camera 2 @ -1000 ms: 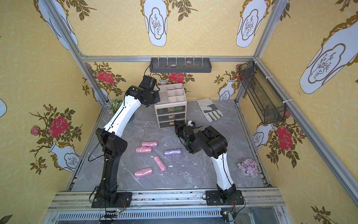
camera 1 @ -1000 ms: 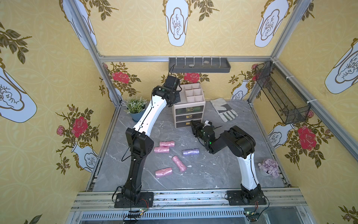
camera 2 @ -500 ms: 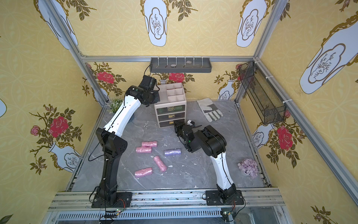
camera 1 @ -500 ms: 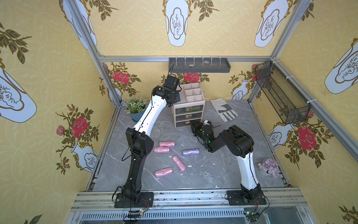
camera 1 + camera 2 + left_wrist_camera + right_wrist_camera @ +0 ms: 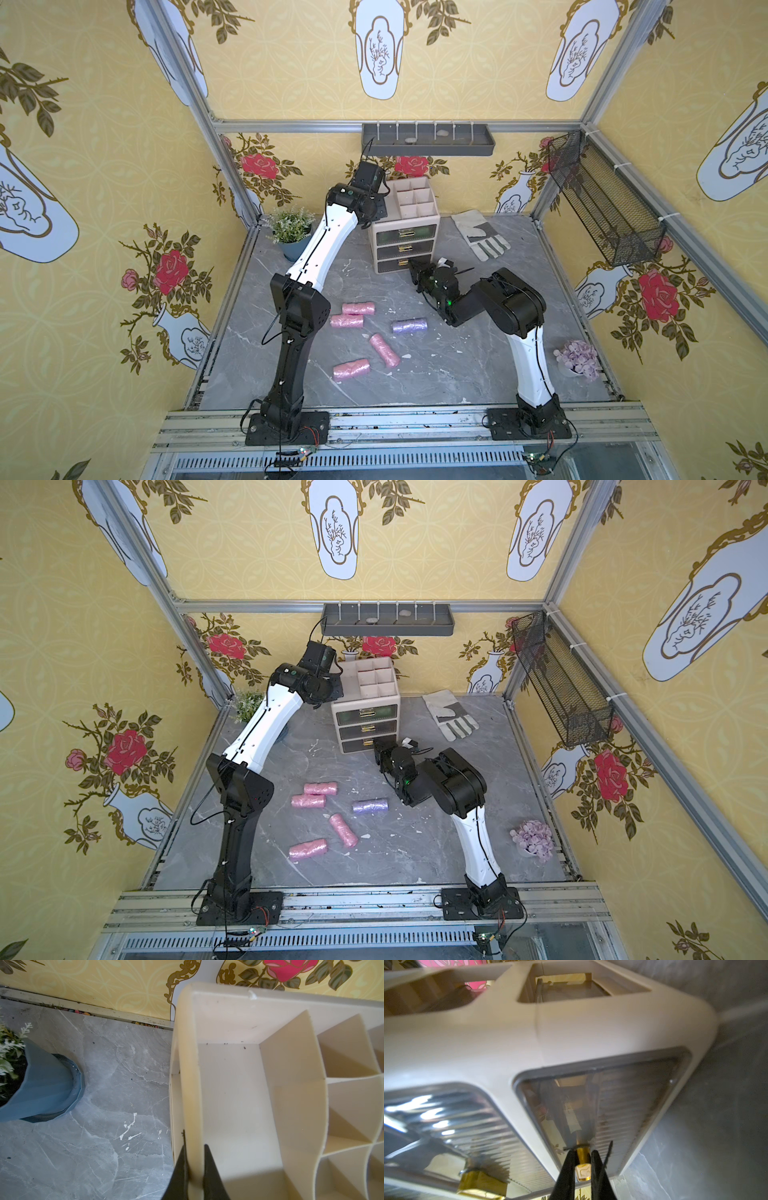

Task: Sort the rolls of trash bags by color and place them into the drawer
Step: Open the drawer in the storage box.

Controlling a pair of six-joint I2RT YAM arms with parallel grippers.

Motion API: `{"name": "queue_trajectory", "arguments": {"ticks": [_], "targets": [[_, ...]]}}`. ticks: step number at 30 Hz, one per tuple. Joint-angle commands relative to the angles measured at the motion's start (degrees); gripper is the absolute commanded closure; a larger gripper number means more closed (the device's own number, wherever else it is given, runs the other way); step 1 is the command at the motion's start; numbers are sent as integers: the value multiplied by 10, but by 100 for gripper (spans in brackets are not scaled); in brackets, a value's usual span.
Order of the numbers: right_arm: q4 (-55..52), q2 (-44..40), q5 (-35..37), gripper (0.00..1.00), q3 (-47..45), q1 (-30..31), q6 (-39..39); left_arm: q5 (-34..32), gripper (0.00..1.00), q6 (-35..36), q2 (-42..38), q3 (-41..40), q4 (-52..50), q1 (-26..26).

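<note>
Right, starting at the far left, a potted plant [image 5: 289, 226] is standing in the back corner of the table [image 5: 457, 374]. Just beside it, my left gripper [image 5: 194, 1147] is reaching down onto the chest of drawers [image 5: 405, 232]. Its jaws are clamping the side wall [image 5: 191, 1084] of the divided top tray, one finger outside and one inside the long compartment.

In both top views all three drawers are sitting flush in the chest. In front of it, on the open middle of the table, five rolls are lying on their sides. Four are pink rolls [image 5: 358, 308] over toward the left arm: two are lying side by side, nearly touching, and two are lying apart, nearer the front rail. One lilac roll [image 5: 409, 326] is lying just to their right.

Further right, my right gripper [image 5: 583, 1152] is sitting low against the bottom drawer [image 5: 623, 1109], and its jaws are pinching that drawer's gold handle [image 5: 584, 1171].

Behind the right arm a work glove [image 5: 478, 235] is lying flat. A lilac flower cluster [image 5: 577, 359] is sitting at the table's right edge.
</note>
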Motion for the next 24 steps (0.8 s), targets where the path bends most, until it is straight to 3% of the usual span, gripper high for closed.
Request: {"name": "queue_trajectory", "arguments": {"ticks": [1, 11, 24], "targets": [[-4, -15, -26, 91, -14, -2, 6, 12, 100, -8, 11, 0, -10, -1], [-28, -45, -99, 94, -49, -4, 18, -11, 100, -43, 16, 0, -16, -7], [15, -82, -136, 96, -141, -6, 27, -22, 100, -56, 22, 3, -22, -11]]}}
